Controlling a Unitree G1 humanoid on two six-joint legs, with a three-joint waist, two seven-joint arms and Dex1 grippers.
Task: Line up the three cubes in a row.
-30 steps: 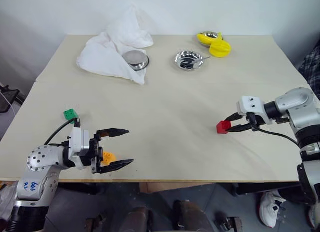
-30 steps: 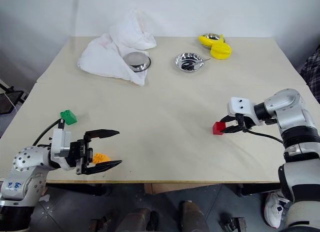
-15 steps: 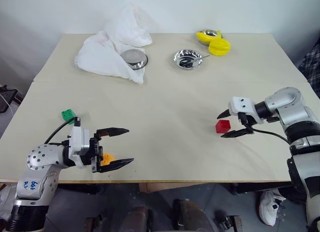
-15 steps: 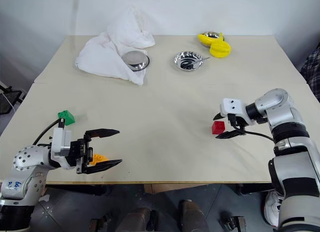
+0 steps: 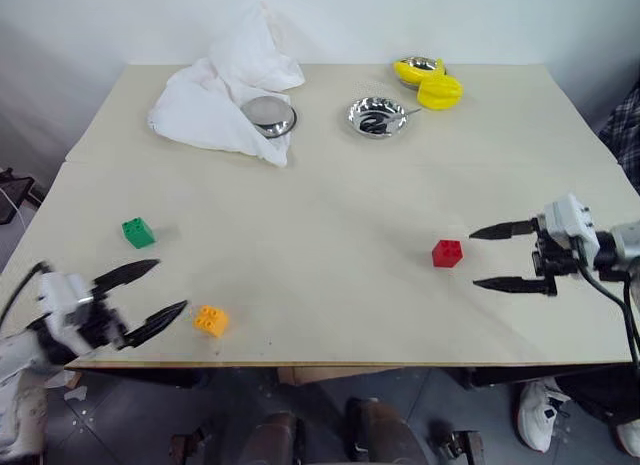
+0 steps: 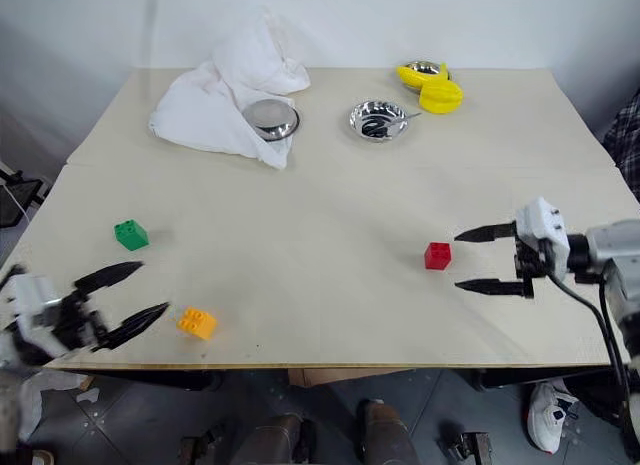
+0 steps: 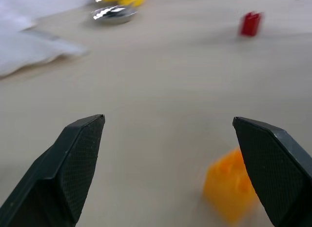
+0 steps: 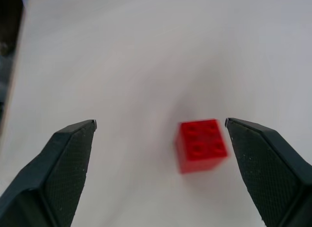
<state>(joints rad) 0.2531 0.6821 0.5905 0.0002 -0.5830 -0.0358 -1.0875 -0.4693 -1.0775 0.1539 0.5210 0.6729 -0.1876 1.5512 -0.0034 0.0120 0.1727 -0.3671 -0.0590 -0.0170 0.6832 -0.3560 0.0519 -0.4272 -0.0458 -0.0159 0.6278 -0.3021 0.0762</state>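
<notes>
Pale beige tabletop (image 5: pixel 330 235), set against a white wall, is carrying everything shown. Toward the far edge, a crumpled white cloth (image 5: pixel 215 95) is lying partly over one steel bowl (image 5: pixel 268 116); a second steel bowl (image 5: pixel 377 117) is sitting just to its right, and a third bowl (image 5: pixel 420 64) at the back is holding yellow banana-like toys (image 5: pixel 432 85).

Cubes: the green cube (image 5: pixel 138 232) is sitting on the left part of the table, well apart from the others. The orange-yellow cube (image 5: pixel 210 320) is lying near the front edge, studs up, to the right of and nearer the front than the green one. The red cube (image 5: pixel 447 252) is standing on the right half, studs up, resting free on the surface. The three are not forming a row.

Grippers: the left gripper (image 5: pixel 148 295) is hovering at the front left edge with its black fingers spread wide and holding nothing; the orange-yellow cube is lying just beyond its fingertips, apart from them. The right gripper (image 5: pixel 497 256) is pointing leftward toward the red cube, fingers likewise spread wide and empty; in the right wrist view the red cube (image 8: pixel 201 145) is lying between the two fingers (image 8: pixel 63 168) but ahead of them, touching neither.
</notes>
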